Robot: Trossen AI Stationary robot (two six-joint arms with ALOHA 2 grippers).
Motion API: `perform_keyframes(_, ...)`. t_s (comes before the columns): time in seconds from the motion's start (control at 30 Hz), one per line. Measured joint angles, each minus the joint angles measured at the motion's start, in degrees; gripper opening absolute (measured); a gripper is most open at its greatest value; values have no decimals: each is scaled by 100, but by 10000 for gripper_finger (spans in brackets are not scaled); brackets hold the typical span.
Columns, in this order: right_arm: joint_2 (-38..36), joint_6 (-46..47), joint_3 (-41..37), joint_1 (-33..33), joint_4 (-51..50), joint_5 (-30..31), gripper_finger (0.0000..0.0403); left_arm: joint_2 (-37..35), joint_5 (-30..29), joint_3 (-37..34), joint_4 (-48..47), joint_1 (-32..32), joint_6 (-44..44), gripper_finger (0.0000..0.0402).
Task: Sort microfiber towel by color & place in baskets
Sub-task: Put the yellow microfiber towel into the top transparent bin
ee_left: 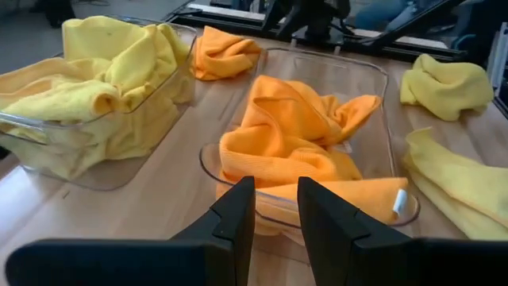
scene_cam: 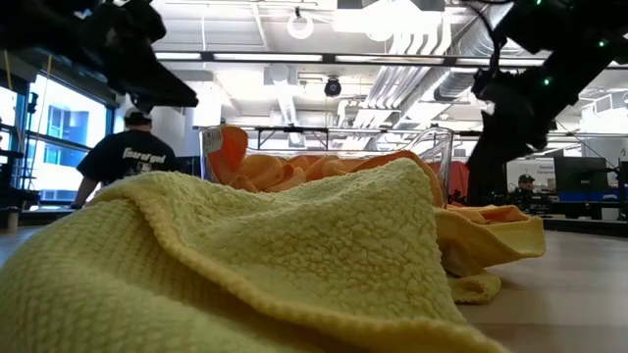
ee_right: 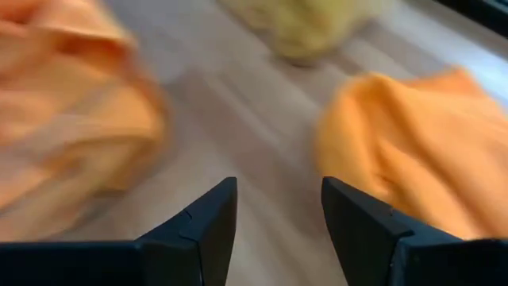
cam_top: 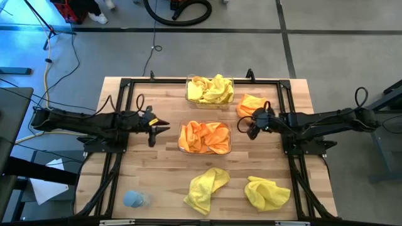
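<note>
Two see-through baskets stand mid-table: the far one (cam_top: 210,100) holds yellow towels (cam_top: 210,89), the near one (cam_top: 205,150) holds orange towels (cam_top: 204,137). A loose orange towel (cam_top: 250,103) lies on the wood at the far right. Two loose yellow towels (cam_top: 207,188) (cam_top: 267,192) lie near the front edge. My left gripper (cam_top: 162,128) hovers left of the near basket, its fingers (ee_left: 275,210) slightly apart and empty. My right gripper (cam_top: 251,129) is open and empty, above the wood between the near basket and the loose orange towel (ee_right: 421,171).
A small pale blue lump (cam_top: 134,199) lies at the front left. A black metal frame (cam_top: 125,85) runs around the table. In the low view a yellow towel (scene_cam: 245,265) fills the foreground. A person (scene_cam: 135,157) stands in the room behind.
</note>
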Motion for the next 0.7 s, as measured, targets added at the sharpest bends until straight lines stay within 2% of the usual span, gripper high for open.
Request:
perform_keyframes(0.2,0,-119,3,550,989,-554,202,-182,-2,-259,166,-45,40,83)
perform_keyframes(0.4,210,321,542,1494,1051,-152,211,-180,-9,-266,165,-45,335,83)
perform_keyframes(0.53,956,130,1358,2160,1054,439,211,-180,-2,-266,177,-45,458,83)
perform_keyframes(0.6,1542,-447,1889,2450,1064,703,211,-178,43,-266,178,-45,554,83)
perform_keyframes(0.7,2533,-1496,2836,2781,1038,738,211,-178,157,-266,181,-45,658,83)
